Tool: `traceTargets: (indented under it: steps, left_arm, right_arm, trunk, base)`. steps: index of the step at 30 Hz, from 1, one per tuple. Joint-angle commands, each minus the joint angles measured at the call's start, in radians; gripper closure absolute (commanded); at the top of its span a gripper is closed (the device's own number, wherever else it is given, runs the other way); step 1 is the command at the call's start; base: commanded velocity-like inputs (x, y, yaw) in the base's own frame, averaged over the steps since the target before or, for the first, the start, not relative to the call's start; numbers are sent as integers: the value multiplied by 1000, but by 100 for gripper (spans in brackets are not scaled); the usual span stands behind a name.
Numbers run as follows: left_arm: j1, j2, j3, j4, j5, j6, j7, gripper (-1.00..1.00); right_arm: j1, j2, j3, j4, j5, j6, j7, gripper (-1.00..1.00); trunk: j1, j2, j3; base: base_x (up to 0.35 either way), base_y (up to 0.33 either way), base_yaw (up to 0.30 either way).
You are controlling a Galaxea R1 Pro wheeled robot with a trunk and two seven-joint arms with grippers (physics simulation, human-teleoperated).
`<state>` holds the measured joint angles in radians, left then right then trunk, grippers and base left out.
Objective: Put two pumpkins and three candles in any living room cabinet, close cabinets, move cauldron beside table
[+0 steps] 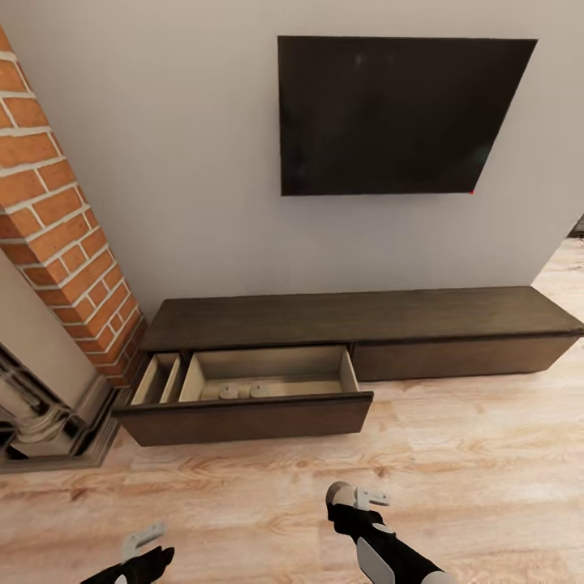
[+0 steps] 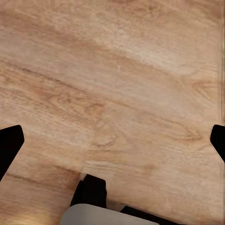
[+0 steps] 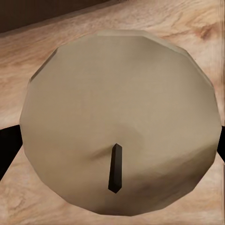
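Matt dark wood cabinet [image 1: 357, 318], pale grained wooden floor [image 1: 454, 454], rough red brick column [image 1: 57, 219].

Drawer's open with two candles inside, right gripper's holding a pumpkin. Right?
Not quite. The drawer is open with two candles inside, but the right gripper holds a third candle, not a pumpkin: the right wrist view shows a brownish-grey disc with a dark wick between the fingers.

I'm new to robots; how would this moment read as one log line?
drawer: open | inside: two candles | right gripper: holds third candle | left gripper: open, empty
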<state>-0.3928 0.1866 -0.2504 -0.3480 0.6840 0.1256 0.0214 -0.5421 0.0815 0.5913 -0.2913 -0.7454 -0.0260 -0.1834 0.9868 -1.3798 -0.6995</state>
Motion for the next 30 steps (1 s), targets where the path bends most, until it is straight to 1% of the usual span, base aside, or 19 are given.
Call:
traceTargets:
  steps: [1,6,8,9,11,12,13,14,15,16,18,19,20,21,23,25,28,29,30]
  left_arm:
    - [0,4,-4,-3,10,6,0,-100]
    - [0,10,-4,-12,15,22,-1,-100]
    - [0,17,-4,-52,14,77,-1,-100]
    - [0,26,-4,-89,13,129,1,-100]
    - [0,56,-1,-199,14,271,4,-100]
    - [4,150,37,-469,19,534,6,-100]
    - [9,171,57,-542,20,599,6,-100]
    - [23,191,94,-638,19,688,7,-100]
    - [31,199,127,-697,19,744,7,-100]
    - [40,205,185,-783,19,807,7,-100]
    - [56,210,255,-882,23,848,8,-100]
    - [64,211,282,-924,24,859,7,-100]
    - [75,213,313,-983,26,870,6,-100]
    - [79,214,328,-1022,28,874,6,-100]
    - [85,214,344,-1088,45,879,5,-100]
    - [93,214,350,-1128,77,881,5,-100]
    - [100,215,349,-1150,125,882,5,-100]
    - [101,215,349,-1153,134,882,5,-100]
    - [102,215,346,-1155,141,882,5,-100]
  right_arm:
    - [-1,0,8,0,-11,-4,-6,100]
    - [-1,0,9,-2,-11,-1,-5,100]
    - [-1,0,9,-2,-11,0,-4,100]
    - [-1,0,9,-2,-11,0,-4,100]
    - [-1,0,9,-2,-10,0,-4,100]
    - [-1,0,8,-2,-10,0,-3,100]
    - [-1,0,8,-3,-9,0,-2,100]
    - [-1,0,9,-3,-9,0,-2,100]
    - [-1,0,9,-3,-9,0,-2,100]
    - [-1,0,9,-3,-9,0,-2,100]
    - [-1,0,9,-3,-9,0,-2,100]
    - [-1,0,9,-3,-9,0,-2,100]
    - [-1,0,9,-4,-9,2,-3,100]
    - [-1,0,8,-5,-9,3,-4,100]
    - [-1,4,8,-7,-10,15,-6,100]
    - [-2,5,8,-15,-9,61,-6,100]
    - [-2,3,9,-21,-8,178,-7,100]
    - [-2,2,9,-24,-7,218,-7,100]
    - [-2,2,6,-37,-7,273,-7,100]
  trunk:
    - [-4,7,2]
    - [-23,42,18]
    - [-31,56,24]
    - [-35,63,27]
    - [-42,77,34]
    - [-46,84,37]
    - [-50,91,40]
    - [-54,98,43]
    - [-58,105,46]
    - [-61,112,49]
    - [-69,126,56]
    - [-73,133,59]
    - [-77,140,62]
    - [-81,147,65]
    - [-88,161,71]
    - [-96,175,78]
    - [-96,175,78]
    - [-96,175,78]
    - [-96,175,78]
  base:
    - [2,2,-252]
    - [1,1,-216]
    - [0,0,-48]
    - [0,0,-24]
    - [0,0,-13]
    - [0,0,-2]
    - [0,0,-1]
    - [0,0,0]
    - [0,0,0]
    - [0,0,0]
    - [0,0,0]
    - [0,0,0]
    - [0,0,0]
    - [0,0,0]
    - [0,0,0]
    - [0,0,0]
    - [0,0,0]
    - [0,0,0]
    - [0,0,0]
